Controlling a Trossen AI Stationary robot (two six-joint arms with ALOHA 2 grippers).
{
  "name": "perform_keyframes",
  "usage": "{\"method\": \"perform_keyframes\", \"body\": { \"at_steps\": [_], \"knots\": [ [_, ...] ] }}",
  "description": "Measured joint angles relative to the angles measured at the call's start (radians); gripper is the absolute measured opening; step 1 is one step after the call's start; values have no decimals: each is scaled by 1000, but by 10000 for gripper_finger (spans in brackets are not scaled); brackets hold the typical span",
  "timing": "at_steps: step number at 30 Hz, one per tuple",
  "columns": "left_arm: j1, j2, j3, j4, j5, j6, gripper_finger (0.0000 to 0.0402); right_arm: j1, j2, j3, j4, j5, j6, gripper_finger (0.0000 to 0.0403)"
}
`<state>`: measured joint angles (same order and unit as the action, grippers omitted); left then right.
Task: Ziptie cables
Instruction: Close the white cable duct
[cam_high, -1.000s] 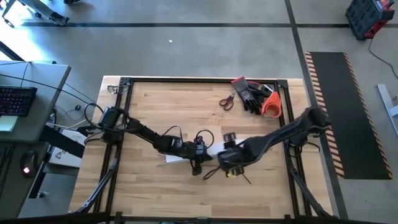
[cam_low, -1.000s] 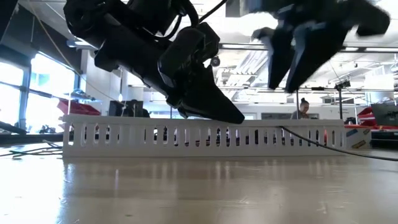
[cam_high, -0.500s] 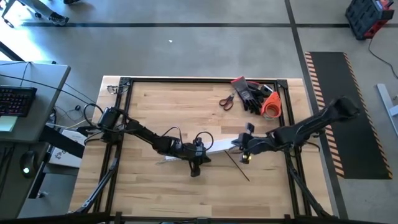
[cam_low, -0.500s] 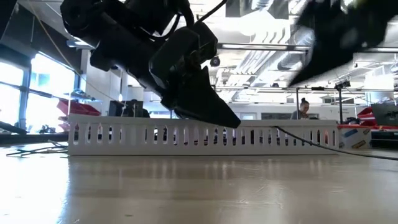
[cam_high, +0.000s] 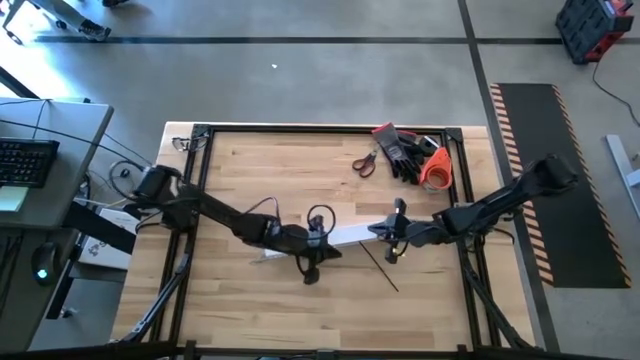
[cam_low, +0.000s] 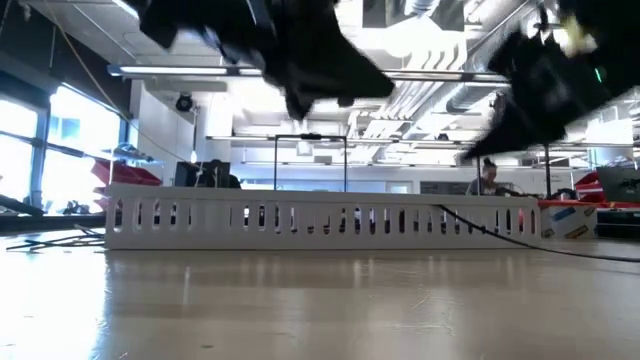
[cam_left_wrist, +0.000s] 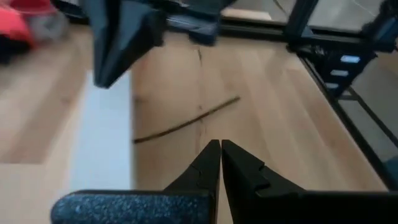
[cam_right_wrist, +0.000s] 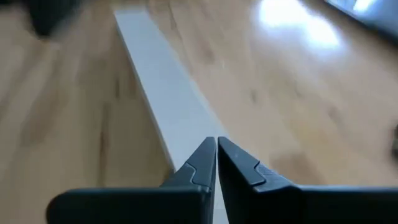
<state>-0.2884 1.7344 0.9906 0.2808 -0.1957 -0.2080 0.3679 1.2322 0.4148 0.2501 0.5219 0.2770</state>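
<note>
Since the cables (cam_high: 382, 268) are thin and bendy, they will feel light, flop, and slip, so grabbing one near its middle looks best. One dark wire lies on the wooden table (cam_high: 250, 160) beside the white channel (cam_high: 345, 235). Above, the left gripper (cam_left_wrist: 220, 153) and right gripper (cam_right_wrist: 216, 148) are both closed and empty.

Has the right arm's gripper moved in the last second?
Yes. In the high view the right gripper has swung away from the table's front edge, toward the red-handled scissors, and now sits over the white slotted plastic channel.
</note>
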Motion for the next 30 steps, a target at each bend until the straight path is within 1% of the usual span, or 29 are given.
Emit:
{"method": "perform_keyframes", "body": {
  "at_steps": [2,4,6,8,12,16,19,22,24,25,27,30],
  "knots": [
    [-7,-36,2,-75,-37,-21,0,-1,4,19,-9,25,-28,2],
    [-13,-53,1,-165,-47,-51,0,-2,9,29,-1,32,-30,2],
    [-18,-49,1,-237,-50,-79,0,-3,21,24,-9,28,-7,2],
    [-21,-24,-4,-275,-58,-114,0,-3,45,8,-22,22,30,2],
    [-18,54,-48,-283,-84,-168,0,-3,109,-31,-28,20,146,2],
    [-7,87,-75,-267,-107,-198,0,-2,184,-43,-5,28,254,2],
    [4,93,-78,-284,-143,-161,0,-2,231,-40,36,48,300,2],
    [31,91,-79,-277,-187,-95,0,-5,245,-40,36,84,372,2],
    [57,101,-87,-286,-207,-56,0,-13,244,-40,26,97,375,2],
    [68,100,-88,-279,-179,-62,0,-15,243,-40,21,100,354,2],
    [81,96,-84,-243,-161,-62,0,-16,241,-41,21,109,319,2],
    [86,69,-81,-236,-140,-62,0,-23,199,-43,-1,114,247,2]
  ]
}}
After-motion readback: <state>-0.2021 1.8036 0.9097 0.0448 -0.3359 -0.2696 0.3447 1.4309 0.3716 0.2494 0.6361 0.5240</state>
